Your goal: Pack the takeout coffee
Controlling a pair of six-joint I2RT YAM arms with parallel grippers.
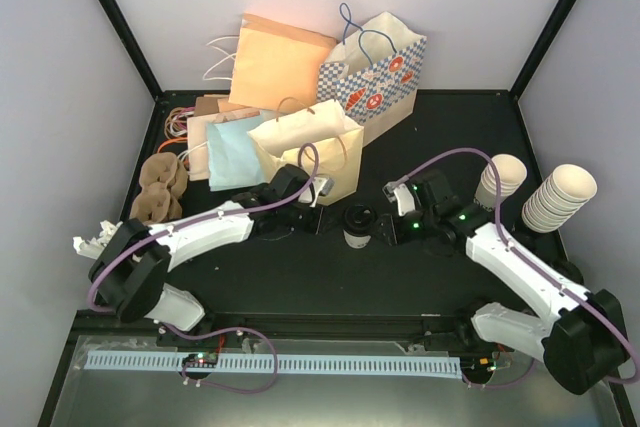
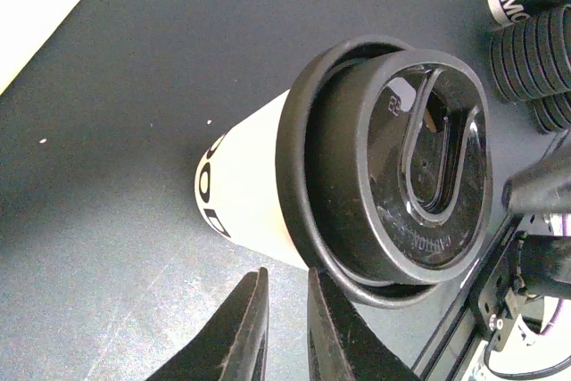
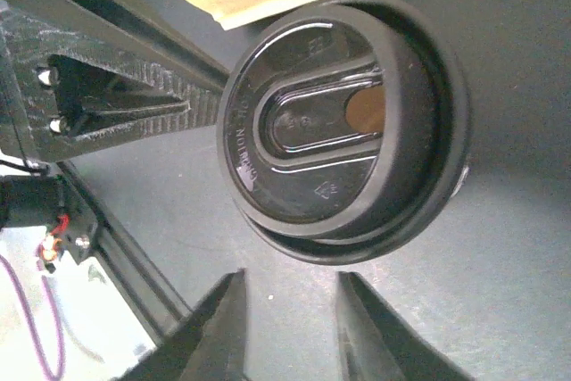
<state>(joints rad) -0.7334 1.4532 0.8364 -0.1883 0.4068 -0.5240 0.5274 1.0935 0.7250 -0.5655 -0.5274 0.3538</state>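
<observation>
- Since the coffee cup (image 1: pixel 357 225) stands upright on the black table (image 1: pixel 300 282) and not in a bag, I think the packing has hardly begun.
- Just left of the cup, the left gripper (image 2: pixel 285 278) has its fingers almost pressed together, with nothing between them.
- Just right of the cup, the right gripper (image 3: pixel 293 281) has its fingers spread a little, and they are empty too.
- Neither gripper touches the cup, as far as I can see.
- The black lid (image 2: pixel 393 158) is on the cup, so that part looks done.
- Right behind the cup stands a cream bag (image 1: pixel 315 147), the closest bag.
- What is left, I think, is to grab the cup, lift it and set it down inside a bag.
- Farther behind the cup are a checked bag (image 1: pixel 385 72) and an orange bag (image 1: pixel 280 62). Only the top view shows the bags whole.
- Only the top view shows the whole stacks of cups (image 1: pixel 560 197) with no lids, off to the right of the cup.
- The left wrist view shows the cup's white side with black letters.
- The right wrist view shows only the lid, seen from above.
</observation>
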